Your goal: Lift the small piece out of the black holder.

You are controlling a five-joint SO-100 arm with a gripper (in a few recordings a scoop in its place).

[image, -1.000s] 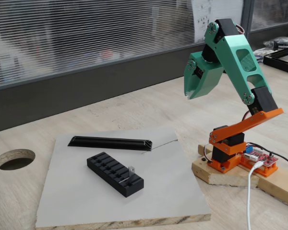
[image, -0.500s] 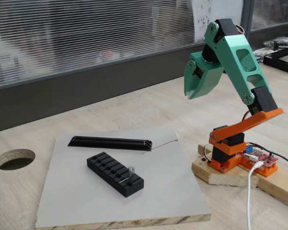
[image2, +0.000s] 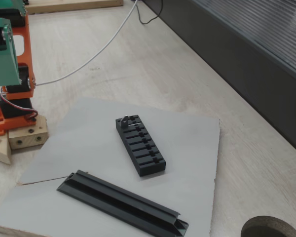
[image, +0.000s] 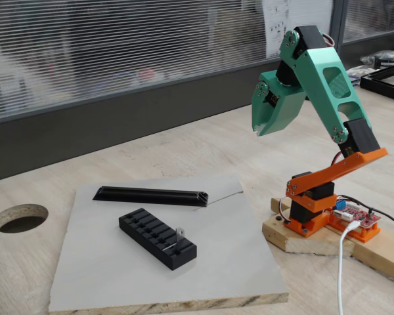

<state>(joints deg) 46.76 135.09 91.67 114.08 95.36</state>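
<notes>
Here the small piece point(image: 179, 232) point(image2: 124, 120) stands upright in the black holder point(image: 157, 238) point(image2: 140, 145), a thin silver tab poking above the slotted top. It sits in one of the last slots at one end of the row; in a fixed view point(image: 179, 232) that is the end nearer the camera and the arm's base, and in the other it is the end farther up the picture. The other slots look bare.

The holder lies flat and slantwise on a pale grey board point(image: 105, 262) point(image2: 192, 148). A longer, thinner black bar point(image: 151, 195) point(image2: 121, 201) rests on the same board, near the holder but not touching it.

The board lies on the light wooden desk point(image: 203, 144) point(image2: 153, 64). A round hole point(image: 20, 217) point(image2: 271, 228) is cut into the desk off one corner of the board.

The gripper point(image: 262, 129) hangs high over the desk, well apart from the holder and off to the side of the board, pointing downward. It carries nothing; from this angle I cannot tell how far its green fingers are parted. The green arm point(image: 325, 79) folds back over its orange base point(image: 315, 203) point(image2: 12, 94), which is fixed to a wooden block point(image: 302, 239) point(image2: 19, 138) just beside the board's edge. A white cable point(image: 341, 275) point(image2: 93, 54) runs across the desk from the base.
</notes>
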